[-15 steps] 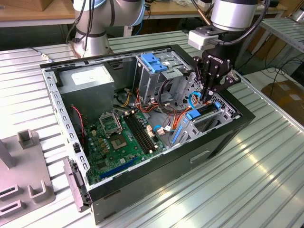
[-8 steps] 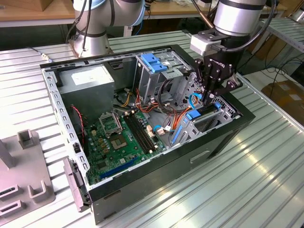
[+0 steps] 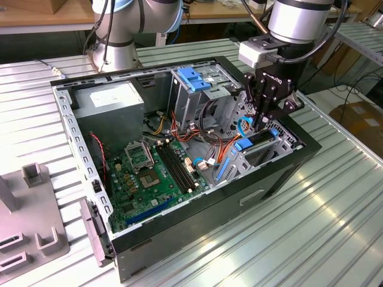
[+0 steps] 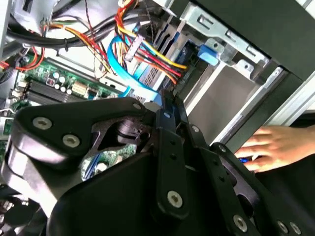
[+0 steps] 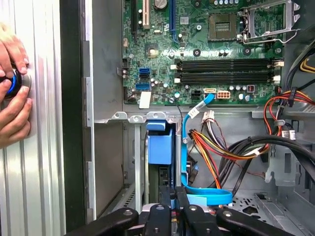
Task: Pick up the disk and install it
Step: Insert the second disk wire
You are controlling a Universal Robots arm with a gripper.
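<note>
The disk [image 3: 258, 140] stands on edge in the drive bay at the front corner of the open computer case [image 3: 197, 209], on the exterior view's right. Its blue plastic frame [image 5: 160, 146] shows in the first wrist view, sunk between the bay's metal walls. My gripper [image 3: 261, 124] reaches straight down onto the disk's upper edge. In both wrist views the two black fingers [image 5: 167, 204] stand close together, pinching the thin blue edge; the gripper [image 4: 165, 105] is shut on it.
Orange, yellow and black cable bundles [image 3: 215, 128] and a blue flat cable [image 5: 206, 196] crowd the bay. A grey box [image 3: 114, 101], a cage with a blue handle [image 3: 194, 78] and the motherboard [image 3: 149, 173] fill the case. A person's hand [image 5: 12, 83] rests outside.
</note>
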